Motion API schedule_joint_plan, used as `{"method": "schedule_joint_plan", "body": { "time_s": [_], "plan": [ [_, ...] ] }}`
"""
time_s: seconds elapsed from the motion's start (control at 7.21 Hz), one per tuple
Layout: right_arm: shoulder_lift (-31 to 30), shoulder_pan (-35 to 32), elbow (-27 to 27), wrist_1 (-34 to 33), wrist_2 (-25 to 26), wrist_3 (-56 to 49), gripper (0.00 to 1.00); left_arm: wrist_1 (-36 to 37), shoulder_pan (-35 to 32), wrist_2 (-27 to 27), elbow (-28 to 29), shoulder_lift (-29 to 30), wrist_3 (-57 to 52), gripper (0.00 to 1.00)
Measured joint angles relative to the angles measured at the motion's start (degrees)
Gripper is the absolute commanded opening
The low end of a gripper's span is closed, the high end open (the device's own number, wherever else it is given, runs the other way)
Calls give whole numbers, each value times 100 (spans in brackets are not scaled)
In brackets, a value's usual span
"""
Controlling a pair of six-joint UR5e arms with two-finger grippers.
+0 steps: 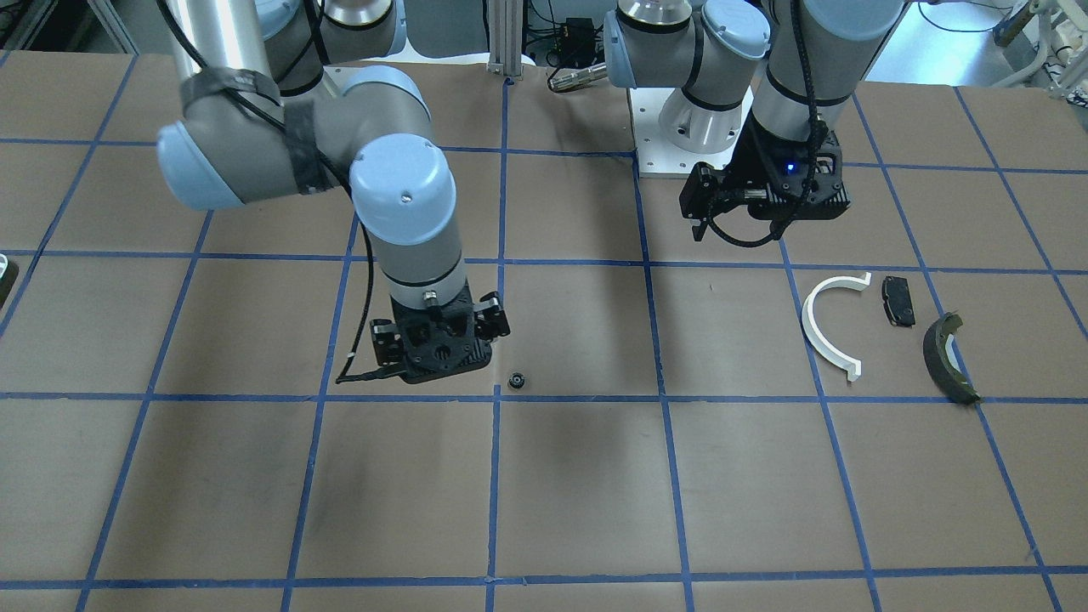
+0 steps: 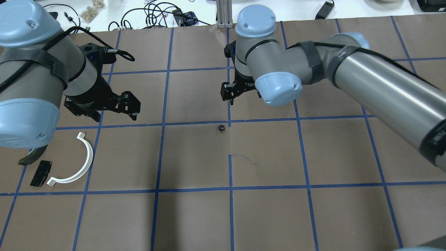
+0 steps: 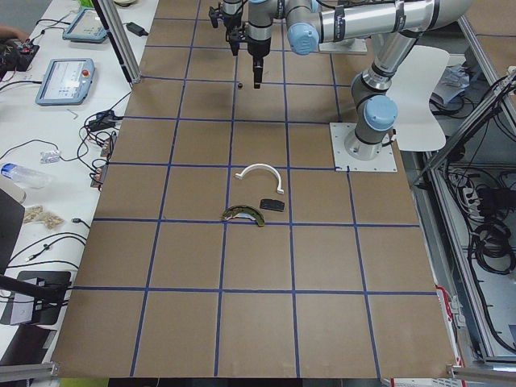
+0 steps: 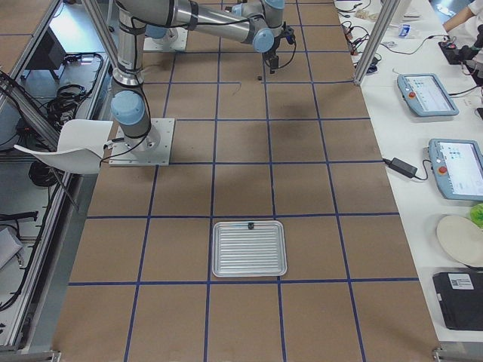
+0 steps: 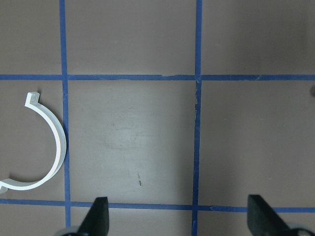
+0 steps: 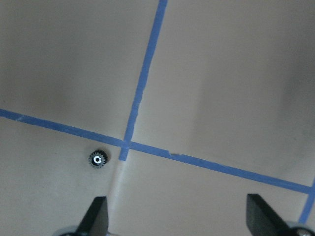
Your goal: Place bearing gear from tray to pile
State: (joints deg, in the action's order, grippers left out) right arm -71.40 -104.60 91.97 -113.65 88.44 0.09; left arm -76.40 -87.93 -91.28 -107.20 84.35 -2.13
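The main risk sits on the open counter (image 2: 341, 216): off the tray (image 4: 249, 253) and well apart from the pile (image 1: 898, 301), the bearing gear (image 1: 515, 382) lies loose and flat on the paper, so the job looks only half done. The gear is tiny next to the fingers — a pinch that comes down off-centre could flick it away, or catch only its toothed rim and let it slip. In the right wrist view the gear lies toward one fingertip rather than midway, so the right gripper (image 1: 442, 340) would likely need to shift sideways before descending. A second hazard is a clash above the gear if both arms reach for it together.

The right arm (image 2: 383, 83) stretches across the counter with its wrist pointing down. Its gripper is released and empty, hovering above and just beside the gear. The left gripper (image 2: 104, 108) is also spread and holds nothing — it is raised well to the gear's side, near the pile's white half-ring (image 2: 78, 160).
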Motion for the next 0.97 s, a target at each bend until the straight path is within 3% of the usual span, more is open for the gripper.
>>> {"method": "schedule_joint_plan", "body": {
  "time_s": [0.56,0.97],
  "plan": [
    [-1388,1186,18,1606,383,-1450,100,1153,-1065,217,19,1089,268,100],
    [-1559,3285,31,1809,488,-4375,100,2011,-1615,340,48,2023,555,100]
  ]
}}
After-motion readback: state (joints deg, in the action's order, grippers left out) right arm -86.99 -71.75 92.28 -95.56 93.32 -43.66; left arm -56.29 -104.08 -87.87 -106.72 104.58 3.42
